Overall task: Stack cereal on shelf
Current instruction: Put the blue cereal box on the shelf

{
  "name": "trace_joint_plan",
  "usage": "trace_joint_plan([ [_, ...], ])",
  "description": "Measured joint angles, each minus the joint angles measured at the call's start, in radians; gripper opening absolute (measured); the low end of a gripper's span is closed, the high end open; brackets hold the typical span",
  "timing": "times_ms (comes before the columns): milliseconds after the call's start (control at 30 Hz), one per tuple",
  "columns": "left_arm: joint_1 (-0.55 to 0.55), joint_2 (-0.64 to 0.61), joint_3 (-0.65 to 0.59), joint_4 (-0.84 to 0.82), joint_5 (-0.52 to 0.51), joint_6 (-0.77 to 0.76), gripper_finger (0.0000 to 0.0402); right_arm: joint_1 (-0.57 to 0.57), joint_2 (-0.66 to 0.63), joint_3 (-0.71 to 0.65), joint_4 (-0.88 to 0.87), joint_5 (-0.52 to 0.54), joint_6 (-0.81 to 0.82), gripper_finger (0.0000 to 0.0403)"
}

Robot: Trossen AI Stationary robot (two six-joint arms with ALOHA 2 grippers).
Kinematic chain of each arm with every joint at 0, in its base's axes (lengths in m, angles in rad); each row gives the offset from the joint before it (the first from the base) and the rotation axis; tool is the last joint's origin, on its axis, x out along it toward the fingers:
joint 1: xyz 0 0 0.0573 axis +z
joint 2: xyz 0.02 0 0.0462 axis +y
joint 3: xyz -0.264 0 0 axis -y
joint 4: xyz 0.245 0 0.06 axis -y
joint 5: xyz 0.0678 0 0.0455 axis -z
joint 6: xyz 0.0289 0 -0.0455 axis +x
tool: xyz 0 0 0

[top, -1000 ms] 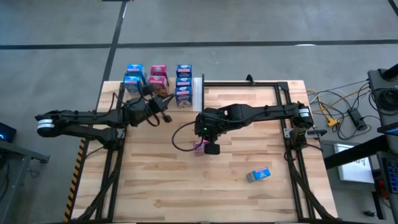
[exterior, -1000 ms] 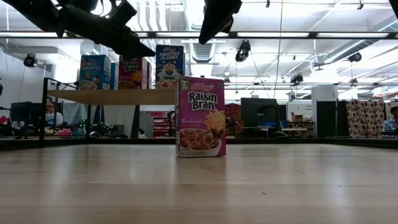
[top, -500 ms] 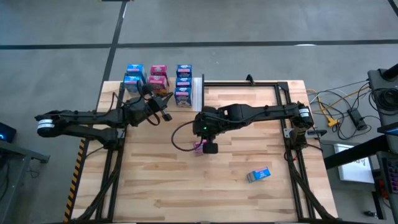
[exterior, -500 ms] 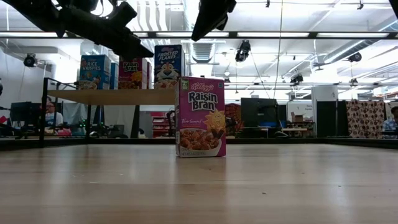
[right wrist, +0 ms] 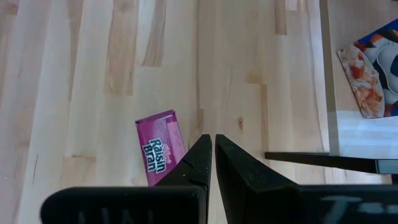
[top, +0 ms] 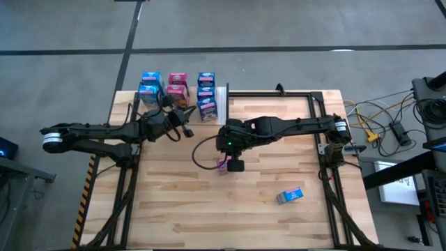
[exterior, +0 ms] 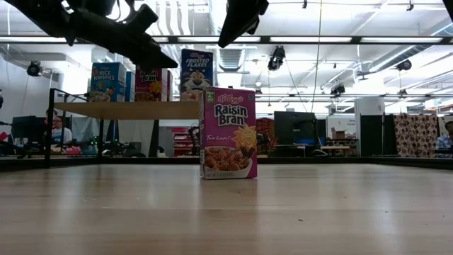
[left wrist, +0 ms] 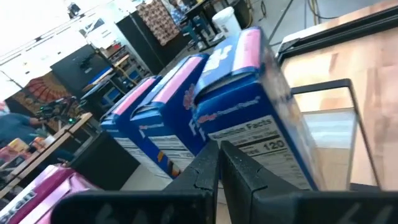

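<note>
The right claw point(top: 237, 166) is seen clenched with nothing between its fingers, hanging above the pink Raisin Bran box point(exterior: 228, 133), which stands upright on the worktop point(top: 279, 223) near its middle, a little toward the shelf side. Over the last second this claw has been drawn slightly back toward the shelf, and in the right wrist view the box top point(right wrist: 162, 146) lies just beside the closed fingertips, not between them. No grasp on this box has therefore been begun; it is judged that the fingers must be parted and lowered around it before it can be carried. The left claw point(left wrist: 219, 163), likewise clenched and empty, is held over the shelf point(top: 155, 106) at the worktop's far left corner, pointing at the nearest blue box point(left wrist: 261, 118) of the row. The blue Frosted Flakes box point(exterior: 196, 74) has been shifted a little along the shelf compared with a second ago, which suggests it is being nudged into line by the closed left fingers, though contact cannot be made out. Blue and pink boxes point(top: 177, 88) are already stood on the shelf in three short rows. One further blue box point(top: 290, 196) stands upright on the worktop toward the near right corner, well apart from both claws. By this count, two boxes remain to be shelved.
</note>
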State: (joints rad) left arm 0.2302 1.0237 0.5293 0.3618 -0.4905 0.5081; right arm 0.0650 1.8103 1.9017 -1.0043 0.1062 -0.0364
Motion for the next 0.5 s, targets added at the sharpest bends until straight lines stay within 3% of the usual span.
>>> trace_joint_plan([
  [233, 0.000, 0.004, 0.000, 0.040, -0.016, -0.003, 0.0000, 0.000, 0.000, 0.000, 0.001, 0.015, 0.001, 0.0012],
  [367, -0.001, -0.008, 0.000, 0.025, -0.020, 0.004, 0.0000, -0.004, 0.000, 0.000, 0.003, 0.198, 0.022, 0.0012],
  [500, -0.010, -0.059, 0.000, -0.072, -0.022, 0.010, 0.0000, -0.053, 0.000, 0.000, 0.014, 0.228, -0.003, 0.0012],
])
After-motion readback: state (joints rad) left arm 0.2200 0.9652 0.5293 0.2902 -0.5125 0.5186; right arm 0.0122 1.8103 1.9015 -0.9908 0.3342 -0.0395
